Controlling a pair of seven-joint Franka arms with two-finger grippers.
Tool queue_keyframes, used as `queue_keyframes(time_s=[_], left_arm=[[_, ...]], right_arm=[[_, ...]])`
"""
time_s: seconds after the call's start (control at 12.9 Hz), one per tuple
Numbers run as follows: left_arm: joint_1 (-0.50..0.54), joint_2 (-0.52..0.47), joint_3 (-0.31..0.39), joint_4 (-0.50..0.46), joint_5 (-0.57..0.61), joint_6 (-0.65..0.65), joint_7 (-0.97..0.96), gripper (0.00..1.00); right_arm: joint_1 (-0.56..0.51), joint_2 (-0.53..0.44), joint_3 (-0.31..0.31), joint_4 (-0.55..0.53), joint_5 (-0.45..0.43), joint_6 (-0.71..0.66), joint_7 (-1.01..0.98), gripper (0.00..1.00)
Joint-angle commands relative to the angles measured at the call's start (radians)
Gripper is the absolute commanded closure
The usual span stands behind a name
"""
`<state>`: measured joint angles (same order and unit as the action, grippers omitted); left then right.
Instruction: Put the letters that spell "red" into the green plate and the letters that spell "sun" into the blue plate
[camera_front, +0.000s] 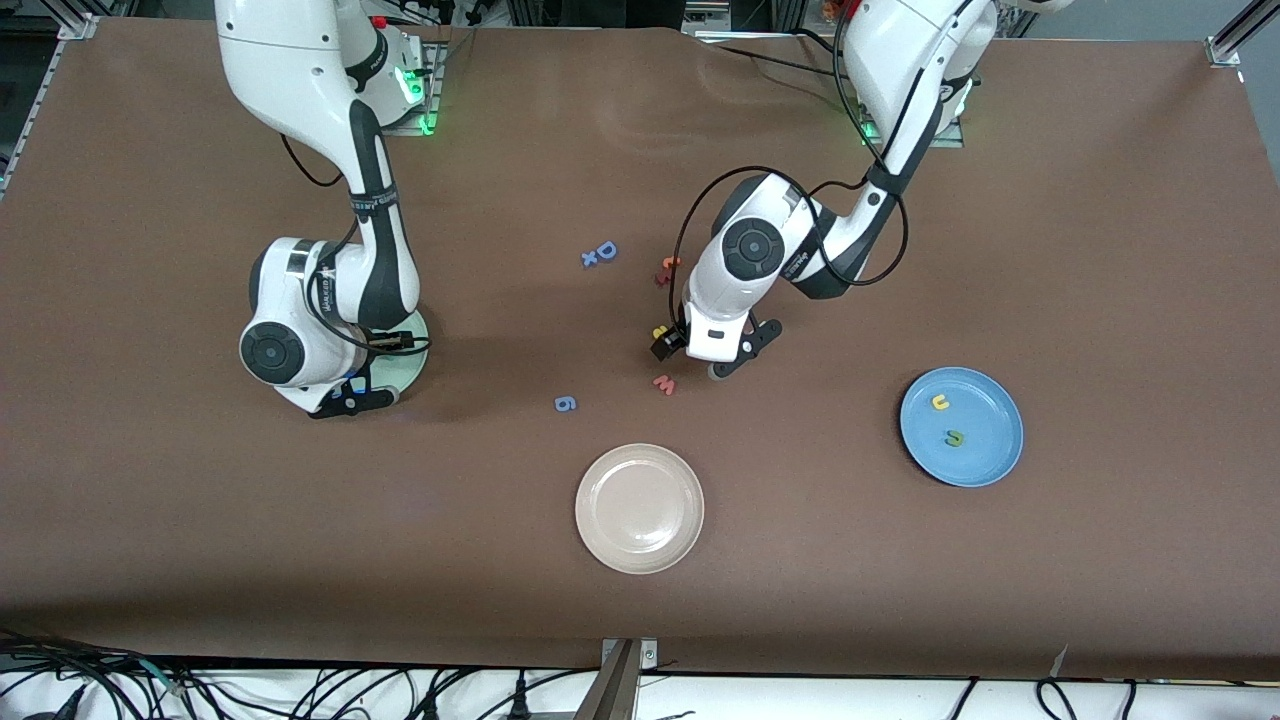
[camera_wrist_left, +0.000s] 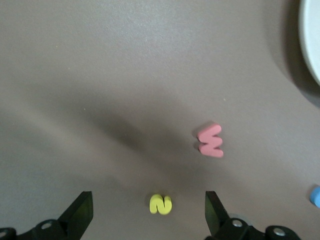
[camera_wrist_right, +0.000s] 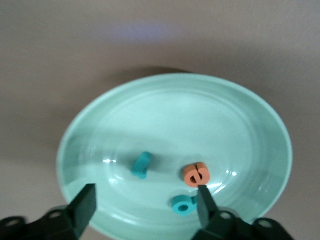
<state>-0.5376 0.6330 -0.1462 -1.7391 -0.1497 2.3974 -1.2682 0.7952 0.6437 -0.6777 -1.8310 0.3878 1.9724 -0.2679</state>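
Observation:
The green plate (camera_wrist_right: 250, 130) holds the teal r (camera_wrist_right: 141, 164), the orange e (camera_wrist_right: 195, 174) and the teal d (camera_wrist_right: 183, 205). My right gripper (camera_wrist_right: 145, 210) hangs open just above them, nothing between its fingers; in the front view it (camera_front: 355, 393) covers most of the green plate (camera_front: 415, 355). The blue plate (camera_front: 985, 455) at the left arm's end holds the yellow u (camera_front: 939, 402) and the olive s (camera_front: 955, 437). The yellow n (camera_wrist_left: 160, 204) lies on the table, and my left gripper (camera_wrist_left: 147, 212) stands open over it, one finger on each side, apart from it.
A pink w (camera_front: 664, 384) lies just nearer the camera than the yellow n (camera_front: 659, 332). A red-orange letter pair (camera_front: 667, 270), a blue D (camera_front: 606, 250) with a small x, and a blue 6 (camera_front: 565, 403) lie mid-table. A beige plate (camera_front: 640, 508) sits nearest the camera.

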Motion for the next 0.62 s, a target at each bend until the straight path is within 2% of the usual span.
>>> queue_keyframes(time_s=[0.0,0.31,0.46,0.54], left_arm=[[-0.033,0.059,0.017,0.036,0.059,-0.003,-0.062,0.02],[-0.053,0.060,0.013,0.038,0.071,-0.003,-0.100,0.03],[-0.070,0.063,0.008,0.039,0.070,-0.003,-0.131,0.03],[-0.076,0.071,0.010,0.044,0.070,-0.003,-0.141,0.03]], right_arm=[[0.004,-0.108,-0.031,0.015,0.003,-0.052,-0.011,0.00],[0.006,-0.287,-0.088,0.016,-0.001,-0.075,-0.010,0.00],[0.004,-0.341,-0.132,0.042,-0.013,-0.180,-0.010,0.00],[0.006,-0.348,-0.147,0.089,-0.033,-0.249,-0.010,0.00]])
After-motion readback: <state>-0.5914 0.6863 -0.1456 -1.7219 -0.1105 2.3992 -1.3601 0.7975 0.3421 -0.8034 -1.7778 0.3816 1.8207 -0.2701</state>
